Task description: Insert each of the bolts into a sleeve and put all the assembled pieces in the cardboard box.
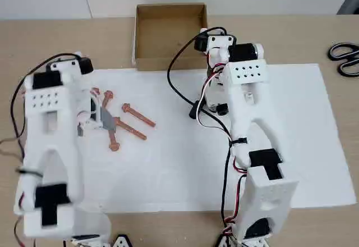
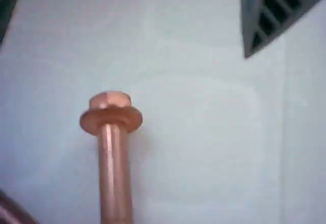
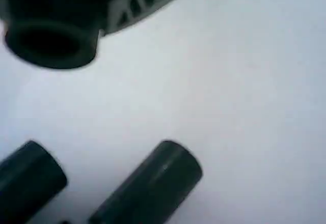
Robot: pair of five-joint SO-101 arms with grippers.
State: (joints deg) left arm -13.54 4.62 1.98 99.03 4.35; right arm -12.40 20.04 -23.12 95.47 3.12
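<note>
My left pincer (image 1: 104,118) hangs low at the left of the high frame, over a scatter of copper bolts (image 1: 137,115). One bolt (image 2: 113,147) lies close by it on the white sheet (image 1: 168,168); I cannot tell whether I grip it. My right pincer (image 3: 130,2), mid-frame, has a black sleeve (image 3: 51,43) right against it, but I can't tell if it is clamped. Two more sleeves (image 3: 153,183) lie nearby. The cardboard box (image 1: 136,33) stands at top centre.

Two white printed arms (image 1: 53,123), black cables (image 1: 169,74).

Bolts (image 1: 139,117) on sheet (image 1: 179,168), cardboard box (image 1: 168,33) behind
</note>
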